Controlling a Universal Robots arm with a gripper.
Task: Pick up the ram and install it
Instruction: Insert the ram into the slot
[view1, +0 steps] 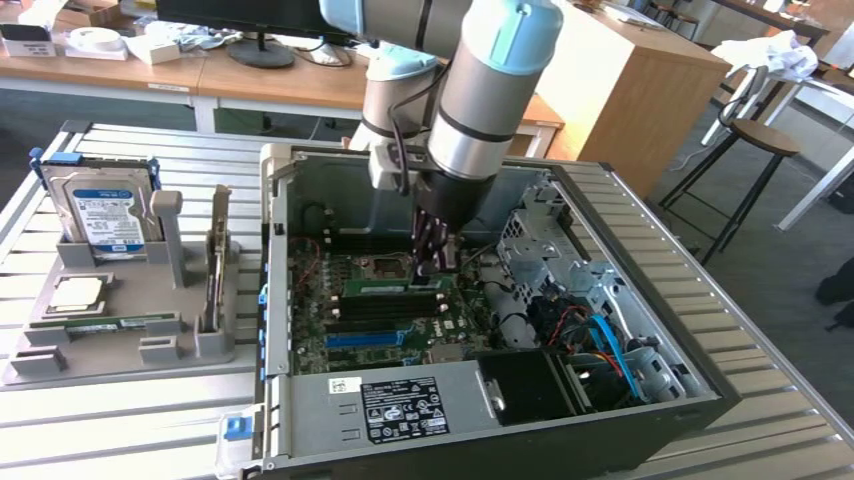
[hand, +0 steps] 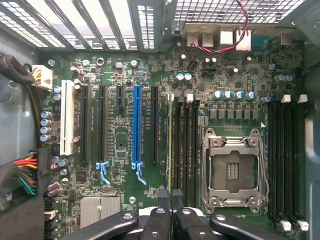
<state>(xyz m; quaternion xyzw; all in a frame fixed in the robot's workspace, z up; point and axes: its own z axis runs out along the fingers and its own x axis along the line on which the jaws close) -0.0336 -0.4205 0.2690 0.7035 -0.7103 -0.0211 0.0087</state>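
Gripper (view1: 435, 268) low inside open computer case (view1: 287, 165), fingers (hand: 162, 200) almost fully closed, pinching ram (hand: 170, 140) by its edge. Ram stands on edge at black memory slots (hand: 185, 145), beside CPU socket (hand: 232, 167). Second alike stick (view1: 104, 325) stands on grey tray (view1: 120, 365) outside case.

**RAM stick parked next to the CPU socket**

The ram (view1: 387, 287) (hand: 170, 140) is a long, thin green stick, standing on its long edge among the memory slots beside the CPU socket. Can't tell if it's fully clicked in. The twin stick (view1: 107, 323) stands on its long edge too, well apart from that socket.
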